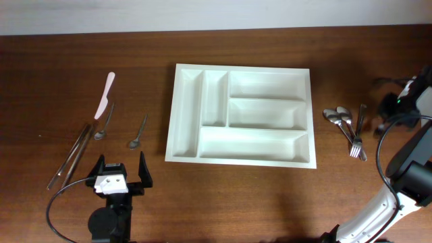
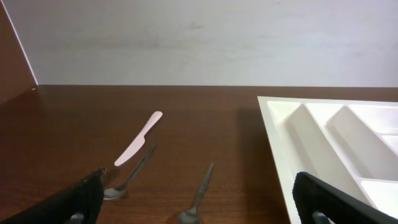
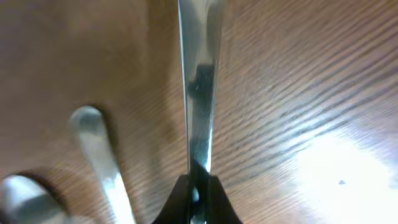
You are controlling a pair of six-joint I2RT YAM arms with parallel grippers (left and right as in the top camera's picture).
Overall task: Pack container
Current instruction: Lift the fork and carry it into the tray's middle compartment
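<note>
Seen from overhead, the dark brown wooden worktop runs to a pale wall along its far edge. A white tray lies flat at the middle of the worktop, all five compartments bare. Toward the left edge lie a pink knife, two small spoons and a pair of long metal rods, all apart from the tray. Near the right edge lie two more spoons and a fork. The left pincer sits at the near edge, its fingers spread wide and holding nothing. The right pincer hangs low at the right edge, just beside the fork.

From the left wrist, a plain grey-white wall stands behind the worktop, with a brown panel at the far left. The pink knife and two small spoons lie ahead, and the tray's far left corner fills the right side. Both black fingertips sit far apart at the bottom corners.

From the right wrist, wood grain fills the view, with a bright glare patch at the right. Here the black fingers are pinched tight on the end of a flat metal handle, which runs straight away from them. Blurred spoon bowls lie to its left.
</note>
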